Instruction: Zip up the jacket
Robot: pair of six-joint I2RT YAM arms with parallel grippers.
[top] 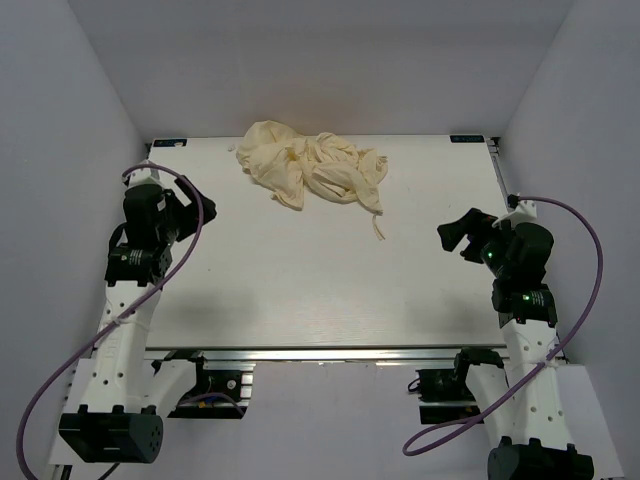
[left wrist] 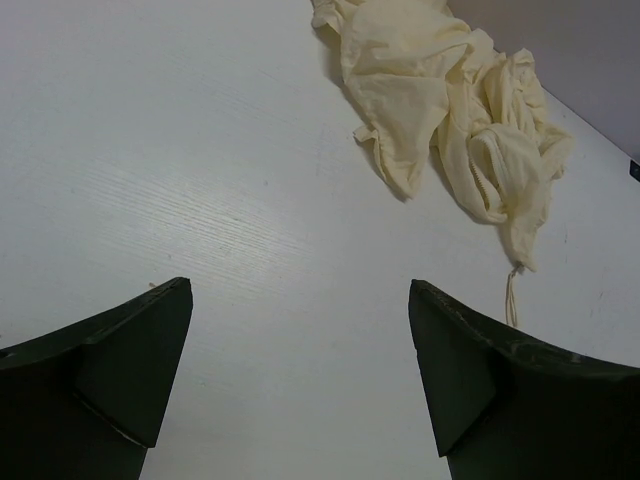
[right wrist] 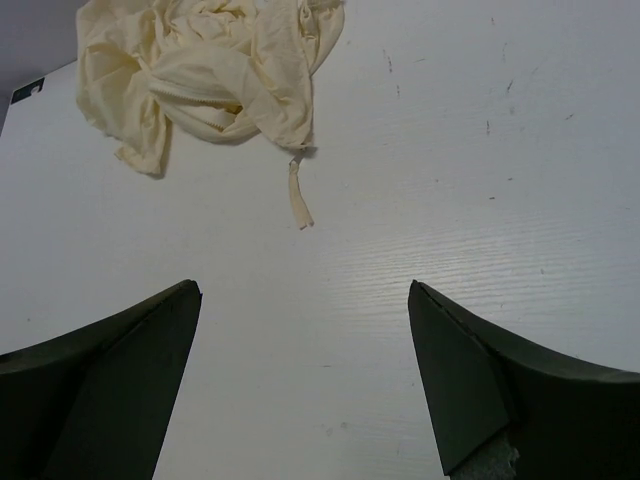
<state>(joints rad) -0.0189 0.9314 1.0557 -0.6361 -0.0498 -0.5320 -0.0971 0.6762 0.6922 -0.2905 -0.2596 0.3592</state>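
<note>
The pale yellow jacket (top: pixel 310 165) lies crumpled in a heap at the far middle of the white table. A drawstring (top: pixel 379 226) trails from its near right side. Its zipper is not visible in the folds. The jacket also shows in the left wrist view (left wrist: pixel 450 110) and in the right wrist view (right wrist: pixel 205 70). My left gripper (top: pixel 192 207) is open and empty over the table's left side, well short of the jacket. My right gripper (top: pixel 456 238) is open and empty over the right side, also apart from it.
The white table (top: pixel 320 290) is enclosed by pale walls at the left, right and back. Black brackets sit at the far corners (top: pixel 470 139). Purple cables loop beside both arms (top: pixel 590 250).
</note>
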